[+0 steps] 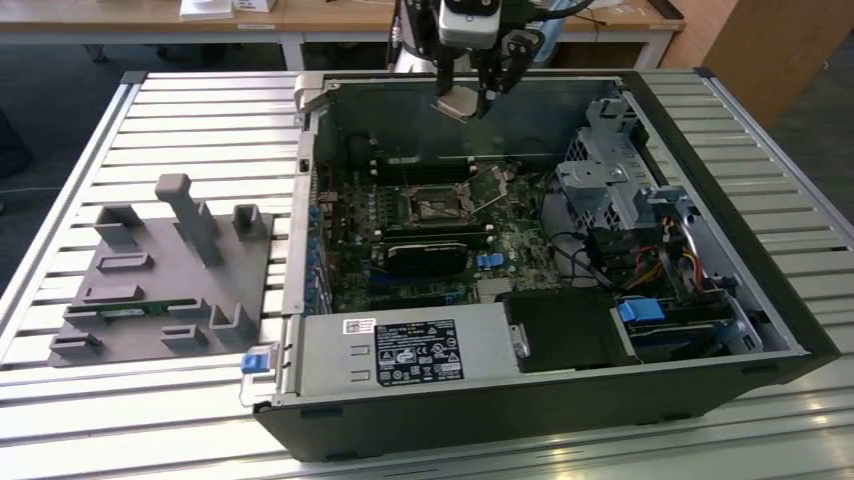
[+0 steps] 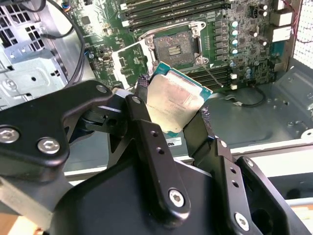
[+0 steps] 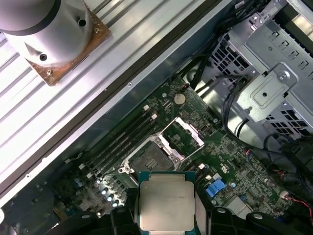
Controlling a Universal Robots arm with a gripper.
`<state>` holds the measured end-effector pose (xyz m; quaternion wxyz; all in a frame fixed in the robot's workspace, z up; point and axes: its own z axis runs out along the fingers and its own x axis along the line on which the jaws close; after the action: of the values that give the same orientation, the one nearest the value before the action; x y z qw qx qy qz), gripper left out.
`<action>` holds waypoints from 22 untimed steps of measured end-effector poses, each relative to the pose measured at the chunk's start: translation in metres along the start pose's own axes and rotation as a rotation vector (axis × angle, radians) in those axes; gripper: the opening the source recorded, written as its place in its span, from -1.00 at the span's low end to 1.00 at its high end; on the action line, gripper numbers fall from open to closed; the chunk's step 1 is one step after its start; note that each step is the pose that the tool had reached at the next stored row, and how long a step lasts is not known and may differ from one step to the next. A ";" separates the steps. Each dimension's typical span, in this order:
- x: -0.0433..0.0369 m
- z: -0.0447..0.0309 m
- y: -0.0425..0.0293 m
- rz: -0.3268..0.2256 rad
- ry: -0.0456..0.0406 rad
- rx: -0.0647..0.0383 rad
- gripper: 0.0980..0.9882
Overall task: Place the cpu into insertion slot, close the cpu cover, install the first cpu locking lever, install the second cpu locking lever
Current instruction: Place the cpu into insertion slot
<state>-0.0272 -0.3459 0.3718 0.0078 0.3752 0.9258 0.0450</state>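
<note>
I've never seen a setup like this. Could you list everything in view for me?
table: one, silver slats, under everything.
computer case: one, black, lying open on the table.
fixture tray: one, grey, on the table at the exterior view's left.
motherboard: one, green, inside the case.
power supply box: one, silver with a label, inside the case.
insertion slot: one, dark centre with a metal rim, on the motherboard, empty.
cpu cover: one, silver frame, swung open beside the slot.
cpu: one, silvery-grey, held above the motherboard.
gripper: one, black, shut on the cpu.
</note>
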 end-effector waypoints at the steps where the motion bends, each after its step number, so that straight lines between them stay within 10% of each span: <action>1: 0.0000 0.0000 0.0000 0.008 -0.0007 0.000 0.00; 22: 0.0001 0.0002 -0.0001 0.169 -0.0153 -0.003 0.00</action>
<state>-0.0274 -0.3459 0.3716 0.0117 0.4523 0.8907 0.0440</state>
